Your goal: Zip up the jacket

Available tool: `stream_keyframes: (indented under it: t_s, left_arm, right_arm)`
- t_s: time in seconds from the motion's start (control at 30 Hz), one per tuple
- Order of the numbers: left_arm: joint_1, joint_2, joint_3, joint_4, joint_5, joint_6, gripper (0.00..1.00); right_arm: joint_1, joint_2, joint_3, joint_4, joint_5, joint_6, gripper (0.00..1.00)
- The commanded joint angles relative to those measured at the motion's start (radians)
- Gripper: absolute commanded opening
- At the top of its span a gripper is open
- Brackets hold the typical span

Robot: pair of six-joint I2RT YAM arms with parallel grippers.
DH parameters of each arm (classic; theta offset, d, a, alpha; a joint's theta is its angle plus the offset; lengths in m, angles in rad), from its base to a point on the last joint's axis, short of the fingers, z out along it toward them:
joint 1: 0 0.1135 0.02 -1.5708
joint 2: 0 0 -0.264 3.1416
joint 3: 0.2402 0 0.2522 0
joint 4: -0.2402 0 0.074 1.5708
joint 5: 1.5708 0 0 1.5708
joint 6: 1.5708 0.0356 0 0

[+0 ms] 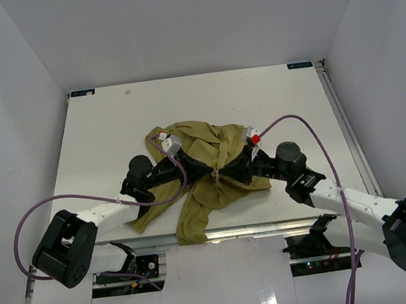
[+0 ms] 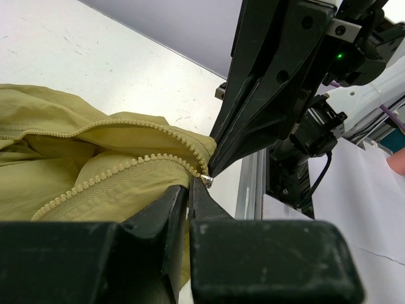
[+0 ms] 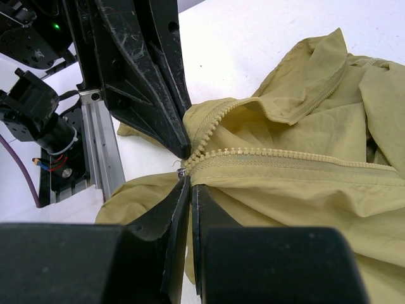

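Note:
The olive-green jacket (image 1: 202, 148) lies crumpled at the table's near middle, one part hanging over the front edge. Its zipper (image 3: 285, 154) is open; the two tooth rows (image 2: 126, 168) spread apart from one end. A small metal piece (image 2: 206, 181) sits at that end and shows in the right wrist view too (image 3: 181, 171). My left gripper (image 2: 188, 190) is shut on jacket cloth just below the metal piece. My right gripper (image 3: 190, 187) is shut on cloth at the same spot from the other side. The two grippers meet tip to tip (image 1: 207, 172) (image 1: 225, 173).
An aluminium rail (image 2: 250, 183) runs along the table's near edge. The jacket's hanging part (image 1: 193, 223) drapes over it. Purple cables (image 1: 311, 127) loop above the arms. White walls close in the table on three sides.

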Motion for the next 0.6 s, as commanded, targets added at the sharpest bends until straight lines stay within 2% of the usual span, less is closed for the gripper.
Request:
stream_keyframes:
  t_s: [0.0,0.1,0.2,0.57]
  left_arm:
    - [-0.006,-0.032,-0.002,0.045,0.039,-0.016,0.31]
    - [-0.006,-0.030,-0.005,0.068,0.050,-0.027,0.41]
    - [-0.006,-0.030,-0.011,0.086,0.062,-0.035,0.45]
    - [-0.006,0.012,-0.001,0.114,0.113,-0.059,0.46]
  right_arm:
    - [0.007,0.001,0.021,0.052,0.016,0.004,0.08]
    - [0.007,-0.001,0.019,0.054,0.016,0.005,0.08]
    - [0.005,0.001,0.017,0.057,0.017,0.007,0.08]
    - [0.005,-0.002,0.010,0.067,0.017,0.013,0.08]
